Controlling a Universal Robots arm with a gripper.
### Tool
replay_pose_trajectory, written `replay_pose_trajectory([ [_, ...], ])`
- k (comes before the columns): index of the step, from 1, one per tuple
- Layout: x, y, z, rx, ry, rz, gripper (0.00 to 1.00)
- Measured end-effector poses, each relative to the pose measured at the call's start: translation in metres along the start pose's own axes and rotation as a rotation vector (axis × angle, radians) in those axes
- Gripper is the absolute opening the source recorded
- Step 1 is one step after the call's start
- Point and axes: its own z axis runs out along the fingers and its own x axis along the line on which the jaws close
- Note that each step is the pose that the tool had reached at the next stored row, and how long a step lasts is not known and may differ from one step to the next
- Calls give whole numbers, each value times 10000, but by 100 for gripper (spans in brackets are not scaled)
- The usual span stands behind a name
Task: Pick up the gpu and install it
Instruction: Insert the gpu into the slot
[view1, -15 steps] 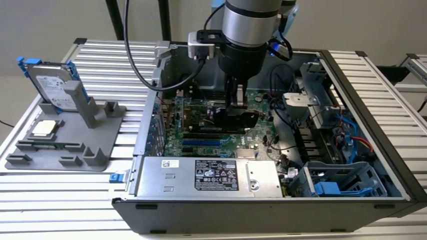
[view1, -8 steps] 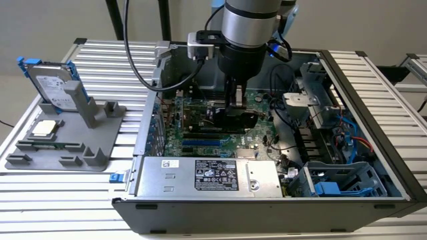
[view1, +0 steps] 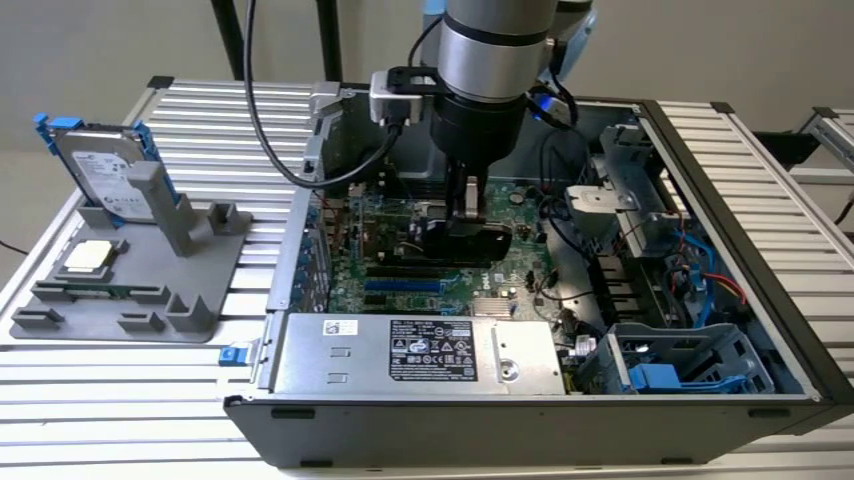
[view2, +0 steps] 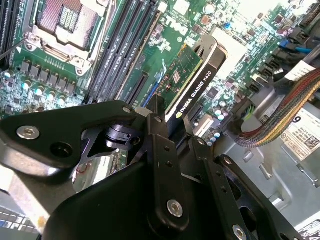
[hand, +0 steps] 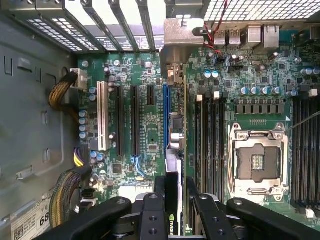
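I'm hovering over the open computer case (view1: 694, 330) right now, arm reaching down above the motherboard (hand: 145, 130). The gripper (view2: 172, 125) is clamping the gpu (view2: 192, 80) edge-on, just above the expansion slots (hand: 134, 120). To do this well I'm thinking: keep the card upright, line its edge with the blue slot (hand: 165, 120), bracket toward the rear openings, press down evenly.
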Motion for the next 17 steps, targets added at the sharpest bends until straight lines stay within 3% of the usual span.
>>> replay_pose_trajectory([
  [17, 74, 86, 80, 1, -4, 2, 0],
])
